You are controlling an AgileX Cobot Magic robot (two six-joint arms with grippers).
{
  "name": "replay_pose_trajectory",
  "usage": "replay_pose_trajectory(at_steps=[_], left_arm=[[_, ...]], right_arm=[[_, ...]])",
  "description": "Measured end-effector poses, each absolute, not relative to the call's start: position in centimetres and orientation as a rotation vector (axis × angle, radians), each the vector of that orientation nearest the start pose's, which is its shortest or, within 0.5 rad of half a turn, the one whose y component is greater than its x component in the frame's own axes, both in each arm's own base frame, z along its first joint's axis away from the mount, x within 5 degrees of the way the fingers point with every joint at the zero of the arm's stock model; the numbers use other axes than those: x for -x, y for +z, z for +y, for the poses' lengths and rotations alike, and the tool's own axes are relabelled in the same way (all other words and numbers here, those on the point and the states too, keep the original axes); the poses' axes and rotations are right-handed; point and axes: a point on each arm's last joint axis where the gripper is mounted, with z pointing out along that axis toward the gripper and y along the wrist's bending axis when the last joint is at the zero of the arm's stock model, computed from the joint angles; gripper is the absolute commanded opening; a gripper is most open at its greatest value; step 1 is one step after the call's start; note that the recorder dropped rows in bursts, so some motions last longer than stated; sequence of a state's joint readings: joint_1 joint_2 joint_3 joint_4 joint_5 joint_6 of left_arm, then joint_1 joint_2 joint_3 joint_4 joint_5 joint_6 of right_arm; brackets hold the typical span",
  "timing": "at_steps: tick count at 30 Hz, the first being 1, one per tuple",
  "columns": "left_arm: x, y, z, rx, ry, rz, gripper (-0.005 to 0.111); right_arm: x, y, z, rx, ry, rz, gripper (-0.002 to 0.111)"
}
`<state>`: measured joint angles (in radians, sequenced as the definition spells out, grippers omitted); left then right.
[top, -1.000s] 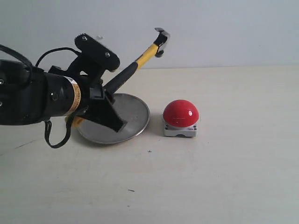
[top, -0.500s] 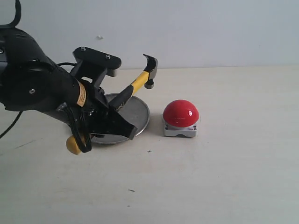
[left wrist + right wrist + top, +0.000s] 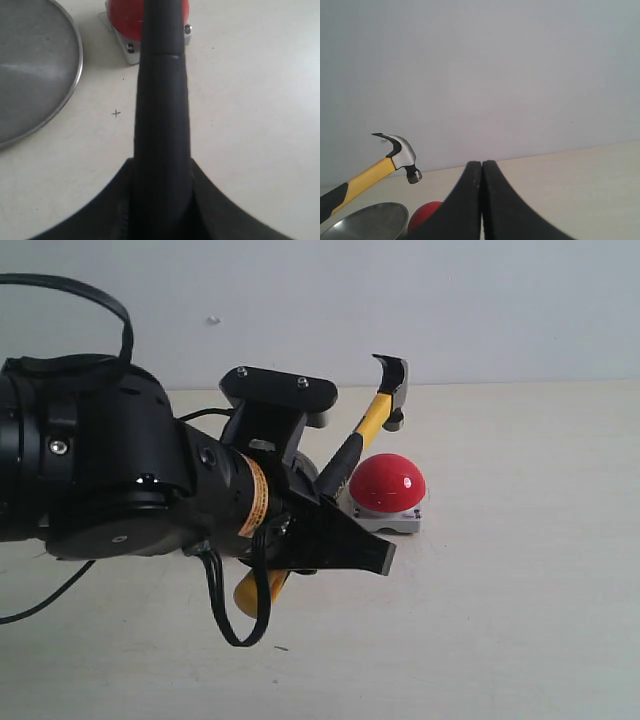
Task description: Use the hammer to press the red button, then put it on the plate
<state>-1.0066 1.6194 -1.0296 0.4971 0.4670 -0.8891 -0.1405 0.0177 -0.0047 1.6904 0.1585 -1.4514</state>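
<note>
While the left arm (image 3: 110, 480) fills the near-left part of the exterior view, its left gripper (image 3: 161, 192) is clamped on the hammer (image 3: 372, 418). The jaws are partly closed, one on either side of the black grip section of the handle, which runs straight out between them in the left wrist view.

- Hammer attitude: tilted. The yellow rounded end (image 3: 252, 592) hangs low below the gripper, and the handle rises past the yellow section to the dark metal head (image 3: 392, 375).
- Hammer head: raised in the air above the red button (image 3: 387, 483), with a gap visible between the head and the dome in the exterior view. The right wrist view also shows the head clear of everything, against the pale wall (image 3: 520, 75).
- Red button: glossy dome on a square grey-white base, sitting on the beige table (image 3: 500, 600). In the left wrist view the handle crosses over the middle of the dome, so only its two sides and the corner screws of the base show.
- Plate (image 3: 35, 75): round, silver, brushed surface, flat on the table just beside the button base and not touching it. In the exterior view it is almost wholly hidden behind the left arm.
- Small cross mark (image 3: 116, 113) on the table near the plate rim.
- Right gripper (image 3: 481, 167): fingers pressed fully together, holding nothing. It looks toward the hammer head, plate and button. It is out of the exterior view.
</note>
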Motion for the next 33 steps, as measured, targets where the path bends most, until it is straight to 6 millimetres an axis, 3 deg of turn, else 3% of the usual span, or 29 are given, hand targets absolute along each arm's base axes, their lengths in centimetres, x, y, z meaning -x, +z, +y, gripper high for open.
replay_pose_trajectory(at_steps=[10,16,19,27,31,33], left_arm=[[-20.1,24.5,-27.2,-0.647,-0.329,2.274,0.000],[-20.2,24.3,-27.6,-0.663,-0.359,2.257,0.000],[-20.4,23.2,-28.2,-0.679,-0.365,2.269,0.000],[-21.2,16.0,-29.0,-0.695,-0.260,2.451,0.000],[-21.6,18.9,-29.2,-0.656,-0.326,2.385,0.000],[-21.5,22.7,-28.9,-0.616,-0.393,2.297,0.000]], right_arm=[[-5.8,21.6,0.6,-0.154,0.197,1.474,0.000],[-5.8,21.6,0.6,-0.154,0.197,1.474,0.000],[-5.8,21.6,0.6,-0.154,0.197,1.474,0.000],[-5.8,21.6,0.6,-0.158,0.198,1.473,0.000],[-5.8,21.6,0.6,-0.159,0.199,1.473,0.000],[-5.8,21.6,0.6,-0.161,0.201,1.472,0.000]])
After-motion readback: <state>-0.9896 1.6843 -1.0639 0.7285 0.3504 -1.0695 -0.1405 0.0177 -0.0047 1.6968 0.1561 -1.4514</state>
